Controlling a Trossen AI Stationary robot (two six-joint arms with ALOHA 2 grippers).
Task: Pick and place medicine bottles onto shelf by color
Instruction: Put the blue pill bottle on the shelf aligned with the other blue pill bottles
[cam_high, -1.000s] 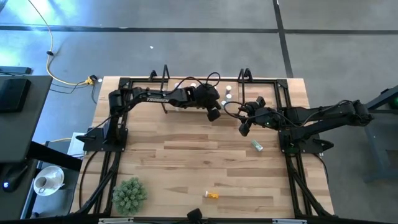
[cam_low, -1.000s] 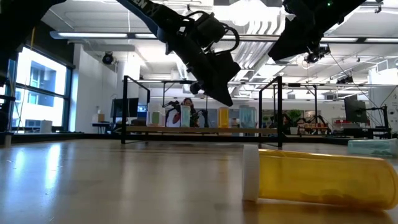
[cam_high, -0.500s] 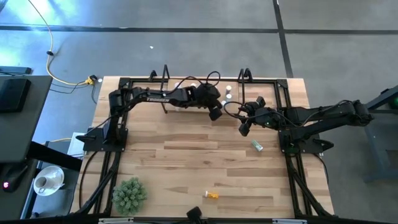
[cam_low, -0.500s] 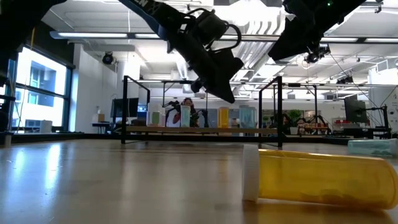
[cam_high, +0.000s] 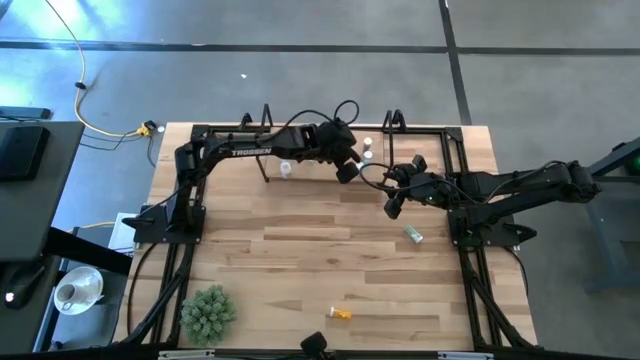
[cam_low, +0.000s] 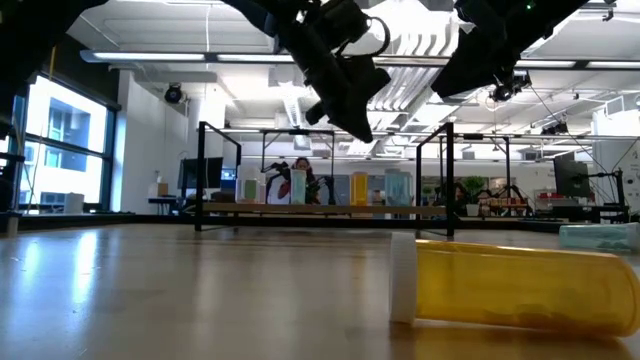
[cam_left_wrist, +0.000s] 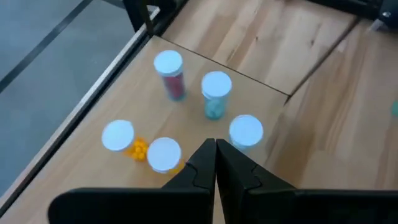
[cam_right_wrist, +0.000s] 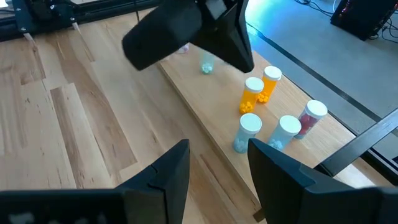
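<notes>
The shelf (cam_left_wrist: 186, 121) stands at the table's far edge, its black end frames showing in the low view. Several medicine bottles stand on it on their bases: two orange (cam_right_wrist: 252, 94), two teal (cam_right_wrist: 249, 132) and a purple one (cam_right_wrist: 311, 116). An orange bottle (cam_low: 510, 286) lies on its side near the front edge. A teal one (cam_high: 413, 234) lies on the table at the right. My left gripper (cam_left_wrist: 216, 149) hangs shut and empty above the shelf bottles. My right gripper (cam_right_wrist: 217, 168) hovers open and empty to the right of it (cam_high: 392, 208).
A green spiky plant ball (cam_high: 208, 312) sits at the near left. Another white-capped bottle (cam_high: 285, 168) stands farther left on the shelf. Black arm frames run down both sides of the table. Bare wood lies between the shelf and the front edge.
My left gripper has risen from just above the shelf and drawn slightly toward the far edge, staying shut. The bottle at the shelf's left, covered by the arm before, now shows.
</notes>
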